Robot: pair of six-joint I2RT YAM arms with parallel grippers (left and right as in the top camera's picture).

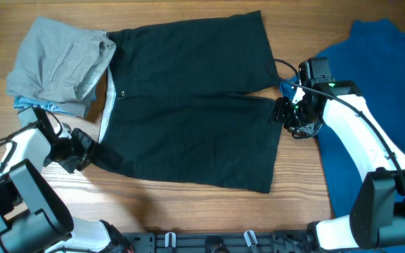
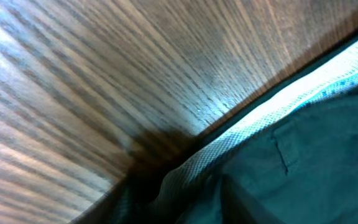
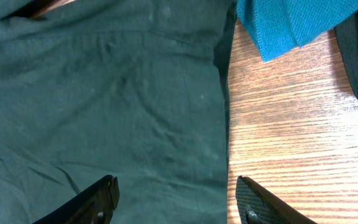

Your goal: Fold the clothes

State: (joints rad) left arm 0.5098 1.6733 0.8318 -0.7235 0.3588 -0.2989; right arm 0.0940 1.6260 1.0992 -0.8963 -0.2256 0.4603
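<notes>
Black shorts (image 1: 188, 105) stretch lengthwise between both grippers
Right gripper (image 3: 176, 186) spread over the hem (image 3: 219, 124); left gripper (image 1: 83, 149) at the waistband (image 1: 106, 105), can't tell its grip.

The left wrist view is blurred. Overhead, the left tool (image 1: 88, 150) is too small to tell its grip. The blue shirt (image 1: 382, 77) runs off the right edge.

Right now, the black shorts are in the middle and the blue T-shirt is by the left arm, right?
No. The black shorts are in the middle, but the blue T-shirt is by the right arm, as the overhead view shows.
</notes>
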